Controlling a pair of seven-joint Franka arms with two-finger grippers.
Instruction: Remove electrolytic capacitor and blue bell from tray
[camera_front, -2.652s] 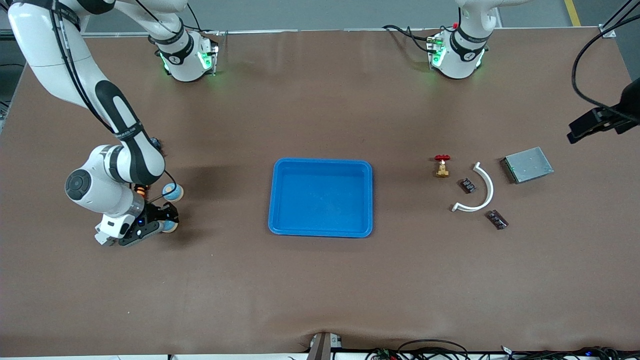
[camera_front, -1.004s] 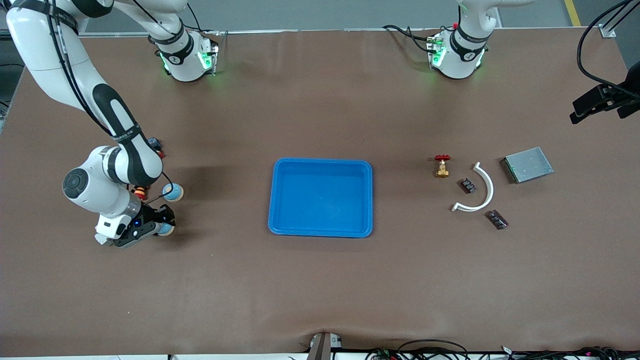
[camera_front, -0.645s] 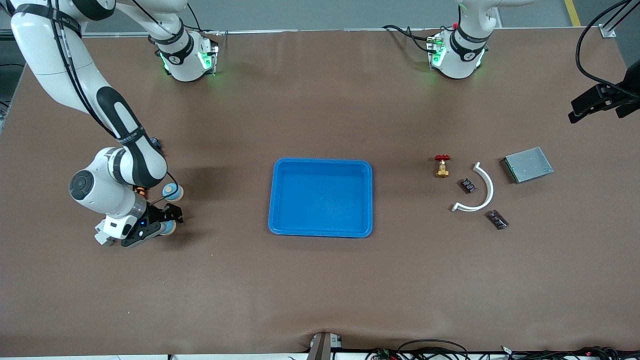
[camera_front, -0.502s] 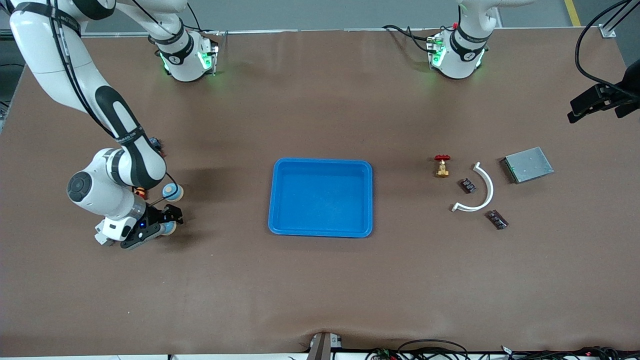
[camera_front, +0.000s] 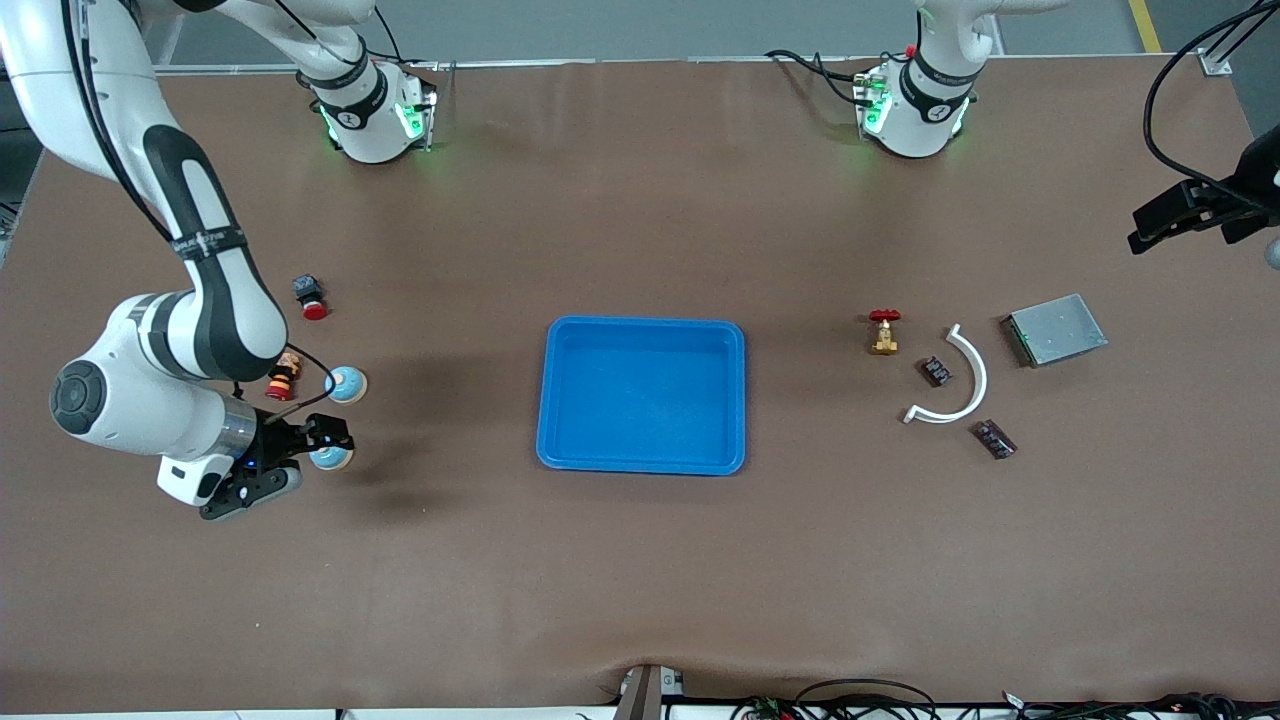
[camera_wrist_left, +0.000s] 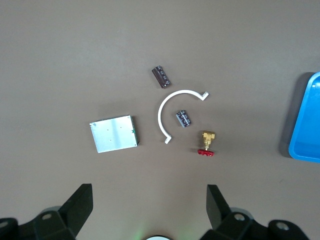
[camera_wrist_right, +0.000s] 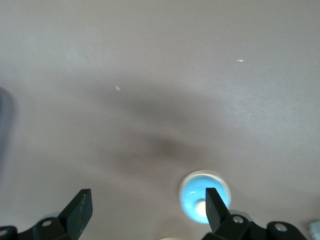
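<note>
Two light-blue bells lie near the right arm's end of the table, one bell (camera_front: 347, 384) farther from the front camera than the other bell (camera_front: 331, 459). My right gripper (camera_front: 312, 450) (camera_wrist_right: 147, 215) hangs open just over the nearer one, holding nothing. A bell (camera_wrist_right: 205, 196) shows beside one finger, not between them. Two dark capacitors (camera_front: 937, 371) (camera_front: 995, 439) lie toward the left arm's end. In the left wrist view they are the first capacitor (camera_wrist_left: 183, 119) and the second capacitor (camera_wrist_left: 161, 77). My left gripper (camera_front: 1160, 225) (camera_wrist_left: 150, 210) is open and empty, high above that end.
A blue tray (camera_front: 643, 462) sits mid-table. By the capacitors lie a white arc (camera_front: 968, 385), a brass valve with a red wheel (camera_front: 884, 332) and a grey metal plate (camera_front: 1055, 329). A red-capped button (camera_front: 310, 297) and a small striped part (camera_front: 283, 377) lie near the bells.
My right gripper has opened and lifted away from the nearer bell toward the right arm's end, and the bell stays on the table. The red-capped button has come into view. The left gripper has shifted only slightly.
</note>
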